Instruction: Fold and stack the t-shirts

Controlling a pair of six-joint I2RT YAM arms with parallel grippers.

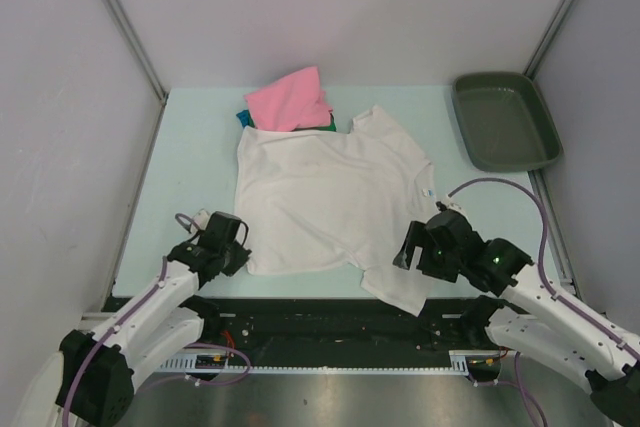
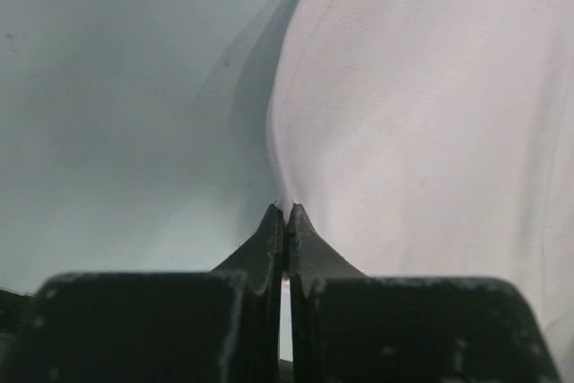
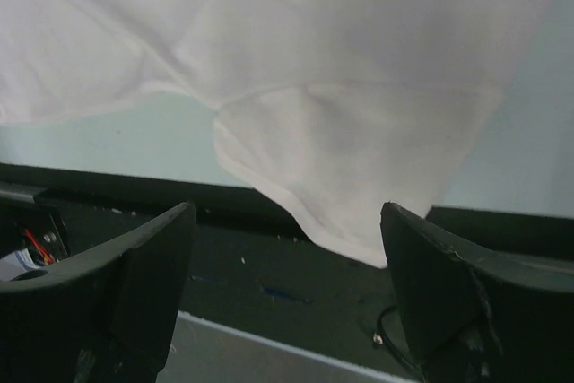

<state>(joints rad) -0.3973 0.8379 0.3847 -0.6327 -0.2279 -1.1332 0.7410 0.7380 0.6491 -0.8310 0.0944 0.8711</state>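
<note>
White t-shirt (image 1: 325, 202) lies spread flat mid-bench (image 1: 195, 167), turned sideways: hem twd the left, collar twd the right, one sleeve pointing to the far side. The other sleeve, near-right, droops past the bench's near edge over the dark strip there. Behind it, at the far edge, sits a small pile w/ the pink t-shirt (image 1: 290, 99) on top. A bit of green t-shirt (image 1: 327, 124) shows at the pile's right and a sliver of teal-blue t-shirt (image 1: 243, 118) at its left; the white shirt's far edge touches or slightly overlaps the pile. Tray (image 1: 505, 122) sits far-right on the bench, well apart from the shirts. Left pincer (image 1: 242, 252) is low at the white shirt's near-left corner. In the left wrist view this pincer (image 2: 285, 213) is clenched, tips pressed together right on the cloth's edge, w/ a crease in the white t-shirt (image 2: 421, 132) running up from them, so it's pinching that edge. Right pincer (image 1: 405, 252) is by the near-right sleeve. In the right wrist view it (image 3: 287, 248) is released, fingers (image 3: 134, 266) wide apart, w/ the hanging sleeve of the white t-shirt (image 3: 341, 132) just ahead betw them, not touched.
</note>
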